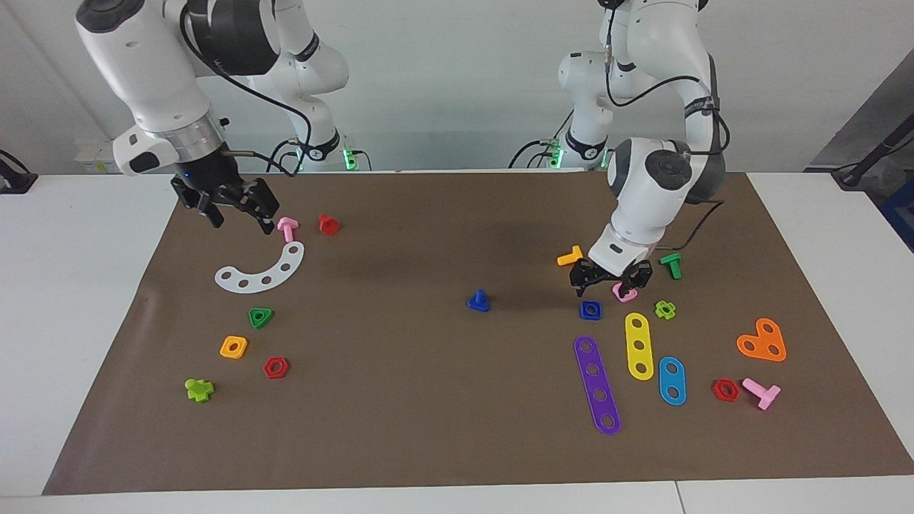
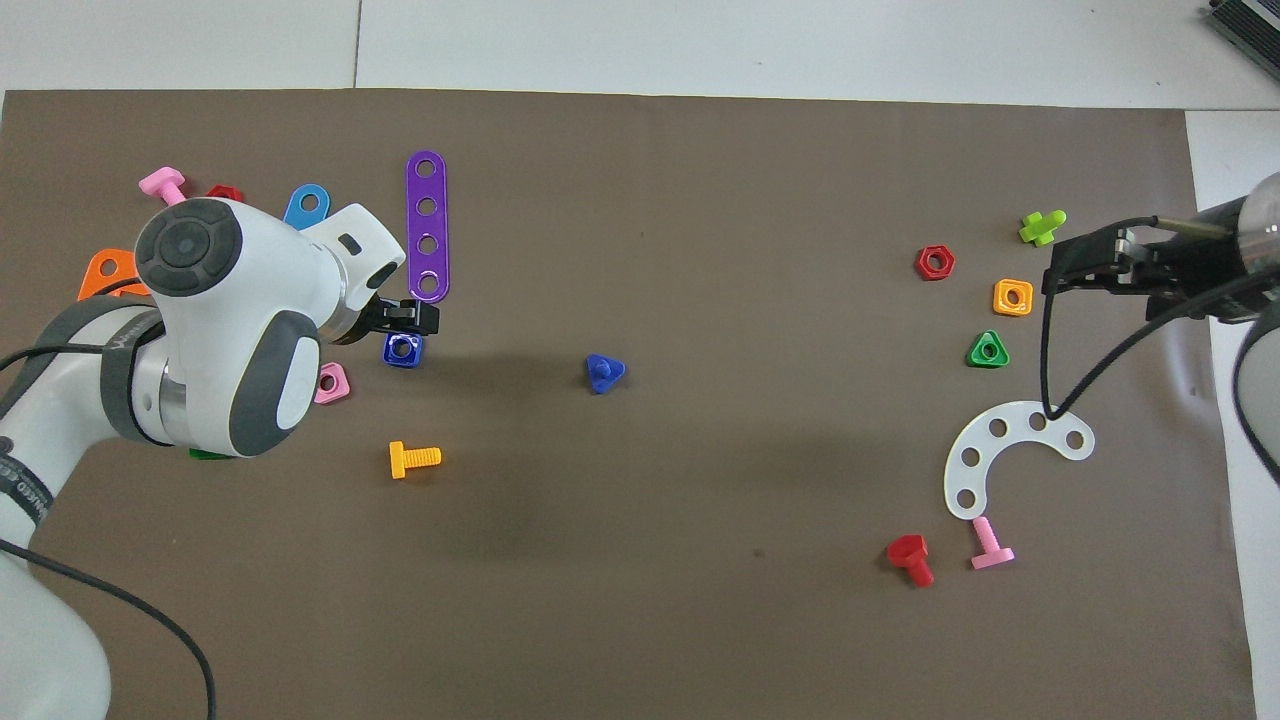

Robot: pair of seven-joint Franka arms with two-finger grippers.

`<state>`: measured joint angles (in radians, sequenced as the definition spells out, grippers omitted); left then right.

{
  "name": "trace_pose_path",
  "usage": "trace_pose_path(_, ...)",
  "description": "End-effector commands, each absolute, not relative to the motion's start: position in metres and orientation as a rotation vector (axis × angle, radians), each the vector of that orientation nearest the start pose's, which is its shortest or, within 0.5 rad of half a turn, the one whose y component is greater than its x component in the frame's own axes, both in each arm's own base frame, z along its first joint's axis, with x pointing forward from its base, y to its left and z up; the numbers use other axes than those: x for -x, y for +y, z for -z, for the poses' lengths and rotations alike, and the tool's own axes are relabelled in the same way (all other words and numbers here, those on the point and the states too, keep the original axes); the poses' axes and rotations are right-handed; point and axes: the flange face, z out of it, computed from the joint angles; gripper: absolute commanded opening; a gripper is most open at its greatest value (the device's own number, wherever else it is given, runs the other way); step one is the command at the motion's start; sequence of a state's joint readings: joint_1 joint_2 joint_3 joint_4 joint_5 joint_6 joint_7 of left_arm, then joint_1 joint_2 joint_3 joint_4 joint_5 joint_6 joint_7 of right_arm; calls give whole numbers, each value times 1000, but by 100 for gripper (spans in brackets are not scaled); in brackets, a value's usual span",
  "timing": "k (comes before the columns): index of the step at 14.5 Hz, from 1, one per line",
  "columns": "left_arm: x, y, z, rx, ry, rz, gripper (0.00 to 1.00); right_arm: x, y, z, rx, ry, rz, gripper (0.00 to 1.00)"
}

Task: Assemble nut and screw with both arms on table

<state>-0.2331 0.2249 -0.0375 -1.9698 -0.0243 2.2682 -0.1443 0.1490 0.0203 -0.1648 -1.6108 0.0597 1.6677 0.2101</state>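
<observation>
While the left pincer hangs low over the worktop, its fingers are spread apart and hold nothing. It is just above the pink nut and very close to the blue nut. The blue nut lies flat on the brown mat, a little farther from the robots than the pincer, right by the end of the purple strip. From above, the pincer's black tips touch the edge of the blue nut, but I cannot tell if they really touch it.

The blue screw stands on its flat head near the middle of the mat, with its short stem pointing up. It is well apart from the nut, toward the right arm's end.

The right pincer moves up in the air near the pink bolt and the white curved strip. Its fingers are open and empty.
</observation>
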Motion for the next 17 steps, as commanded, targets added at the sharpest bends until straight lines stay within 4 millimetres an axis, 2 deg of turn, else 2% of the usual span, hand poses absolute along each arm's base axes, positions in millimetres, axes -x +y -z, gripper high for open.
trace_pose_path(1, -576, -161, -328, 3171, 161, 118, 91, -557, -34, -630, 3069, 260, -12, 100)
trace_pose_path(2, -577, -161, -321, 3168, 167, 106, 90, -554, -41, -634, 3075, 218, -29, 100)
trace_pose_path(4, -578, -161, -321, 3158, 187, 111, 89, -554, -39, -631, 3082, 193, -31, 100)
trace_pose_path(7, -577, -163, -307, 3145, 216, 92, 87, -551, -11, -629, 3149, 102, -38, 100)
trace_pose_path(11, -576, -161, -298, 3138, 268, 84, 83, -549, -21, -629, 3133, 146, -43, 100)
trace_pose_path(12, -574, -159, -296, 3136, 270, 74, 81, -549, -15, -628, 3134, 132, -51, 100)
trace_pose_path(17, -576, -154, -297, 3132, 306, 79, 79, -546, -17, -624, 3133, 144, -63, 100)
